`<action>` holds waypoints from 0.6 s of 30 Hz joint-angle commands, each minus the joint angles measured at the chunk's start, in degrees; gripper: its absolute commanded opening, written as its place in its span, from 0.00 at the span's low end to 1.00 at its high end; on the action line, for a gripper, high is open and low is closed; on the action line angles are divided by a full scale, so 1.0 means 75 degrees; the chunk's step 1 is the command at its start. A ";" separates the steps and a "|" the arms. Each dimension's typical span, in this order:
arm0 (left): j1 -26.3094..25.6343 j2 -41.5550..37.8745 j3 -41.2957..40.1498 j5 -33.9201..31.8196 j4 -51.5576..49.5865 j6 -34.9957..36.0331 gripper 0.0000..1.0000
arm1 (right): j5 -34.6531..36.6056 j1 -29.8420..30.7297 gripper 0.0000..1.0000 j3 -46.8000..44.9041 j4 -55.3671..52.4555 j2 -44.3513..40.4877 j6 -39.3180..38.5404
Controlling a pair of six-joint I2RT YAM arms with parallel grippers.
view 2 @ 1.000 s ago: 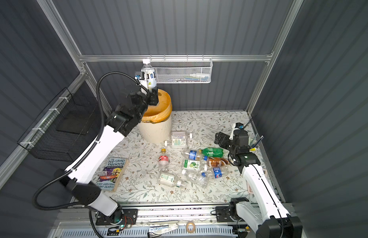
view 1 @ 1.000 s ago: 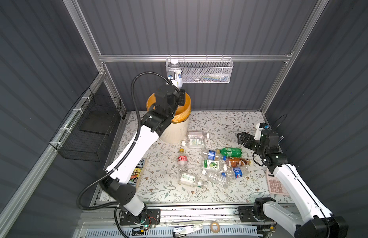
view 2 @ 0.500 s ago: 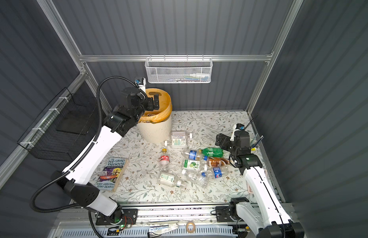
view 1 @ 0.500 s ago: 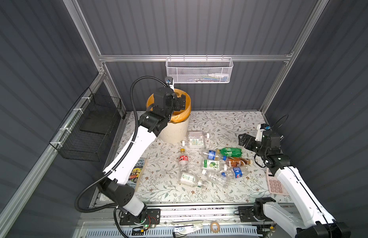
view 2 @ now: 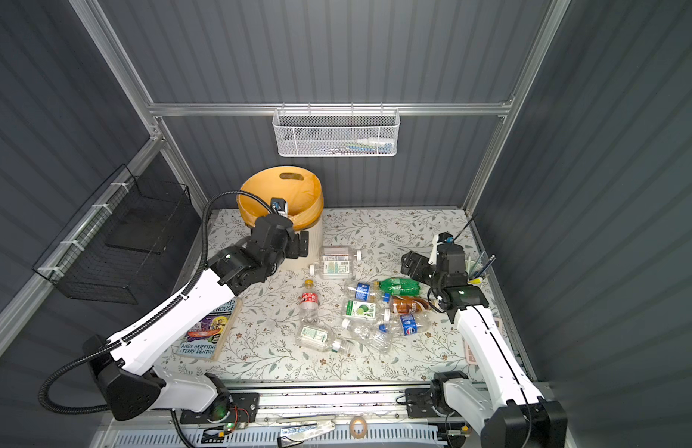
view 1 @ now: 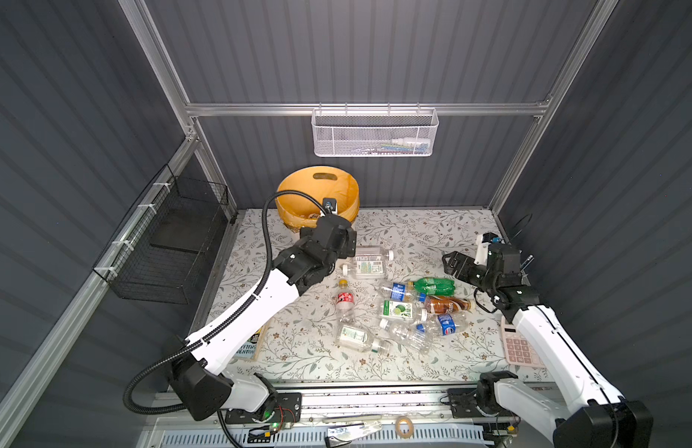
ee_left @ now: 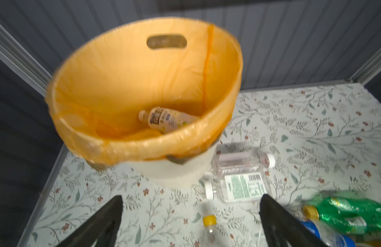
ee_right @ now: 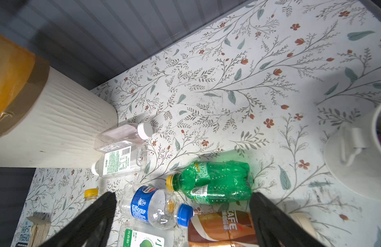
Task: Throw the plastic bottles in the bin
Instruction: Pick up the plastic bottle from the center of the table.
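Matt, ribbed cream plastic bin [ee_right: 61, 128] with a glossy translucent orange bag [ee_left: 125, 81]; shiny, crinkled clear plastic bottles [view 1: 396, 310]; smooth matt printed tabletop [view 1: 422, 232]; white-painted metal mesh basket [view 1: 375, 135].

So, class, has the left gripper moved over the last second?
Yes. The left gripper has dropped from in front of the white mesh basket, above the bin, to low beside the bin's front wall, open and empty.
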 commanded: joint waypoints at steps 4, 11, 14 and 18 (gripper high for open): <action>-0.0707 0.0085 -0.1167 0.0386 -0.1756 -0.2365 1.00 | 0.0057 0.0029 0.99 0.0216 0.0120 0.0084 0.0046; -0.0919 0.0763 -0.1910 0.0902 -0.1537 -0.2948 1.00 | 0.0038 0.0026 0.99 0.0181 0.0094 0.0117 0.0076; -0.0922 0.1134 -0.2073 0.1135 -0.1222 -0.2933 1.00 | 0.0087 0.0031 0.99 0.0140 0.0063 0.0086 0.0064; -0.0919 0.1747 -0.2129 0.1452 -0.0879 -0.2910 1.00 | 0.0131 0.0028 0.99 0.0079 0.0046 0.0043 0.0052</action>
